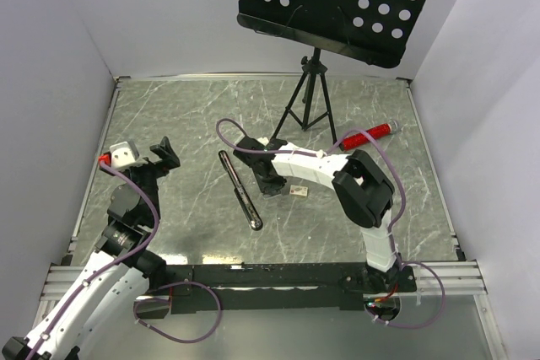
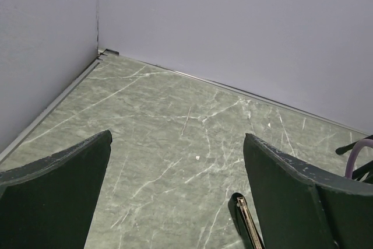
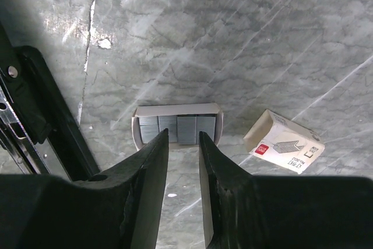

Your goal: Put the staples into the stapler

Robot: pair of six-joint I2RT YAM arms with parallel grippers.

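I've got the staples (image 3: 178,127) just at 12 o'clock of the right jaws, which are slightly parted and empty. Their tray (image 3: 136,129) runs 9-to-3. The left jaws are released wide, farther off.

The table (image 1: 169,124) is seen whole from above and behind, at a distance, looking down and forward; the left arm (image 1: 126,217) and right arm (image 1: 308,166) are both taken in. The left wrist view is set well above the table, faced toward the far left corner (image 2: 102,53), with its own fingers (image 2: 52,190) at the lower edge. The right wrist view is pointed steeply down, very close over the staples (image 3: 178,127) and box (image 3: 284,148). The stapler (image 1: 240,190) is shared by all three views, the box by the top and right wrist views.
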